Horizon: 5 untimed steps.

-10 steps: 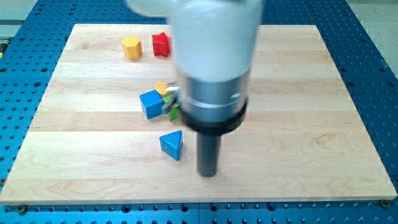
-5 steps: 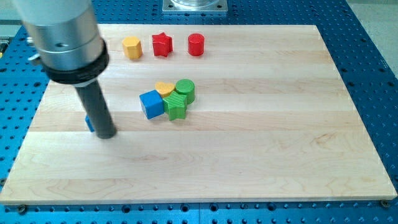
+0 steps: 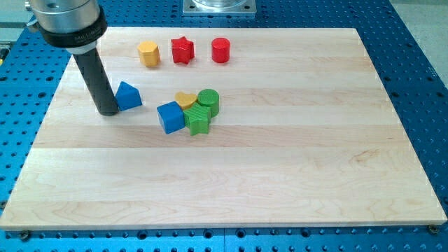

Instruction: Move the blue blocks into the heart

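The tip (image 3: 108, 111) has swept the blue triangle (image 3: 127, 96) up-right, touching it seemingly, nearer the yellow heart (image 3: 185, 99); the rod has no fingers.

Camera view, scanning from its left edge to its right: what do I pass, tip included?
My tip → blue triangular block touching it → yellow hexagonal block → blue cube → red star block → green cylinder → red cylinder. The yellow heart and the other green block overlap neighbours, so I skip them.

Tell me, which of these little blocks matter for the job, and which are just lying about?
In the job: blue triangle, blue cube, yellow heart, my tip beside the triangle.

Lying about: yellow hexagon, red star, red cylinder, green cylinder, green block.
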Available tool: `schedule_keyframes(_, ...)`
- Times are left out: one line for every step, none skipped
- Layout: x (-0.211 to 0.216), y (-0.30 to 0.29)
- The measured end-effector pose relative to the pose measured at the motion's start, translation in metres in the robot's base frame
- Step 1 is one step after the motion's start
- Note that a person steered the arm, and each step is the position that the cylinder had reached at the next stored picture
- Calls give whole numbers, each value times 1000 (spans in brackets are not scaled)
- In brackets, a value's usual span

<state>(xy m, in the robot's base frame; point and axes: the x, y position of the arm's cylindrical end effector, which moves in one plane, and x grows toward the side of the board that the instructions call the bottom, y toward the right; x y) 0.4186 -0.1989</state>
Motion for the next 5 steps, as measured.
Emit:
schedule_keyframes(-13, -2)
schedule_keyframes(-15, 46)
schedule_keyframes(-43, 51)
schedule_keyframes(-45, 81)
schedule_keyframes(-45, 89)
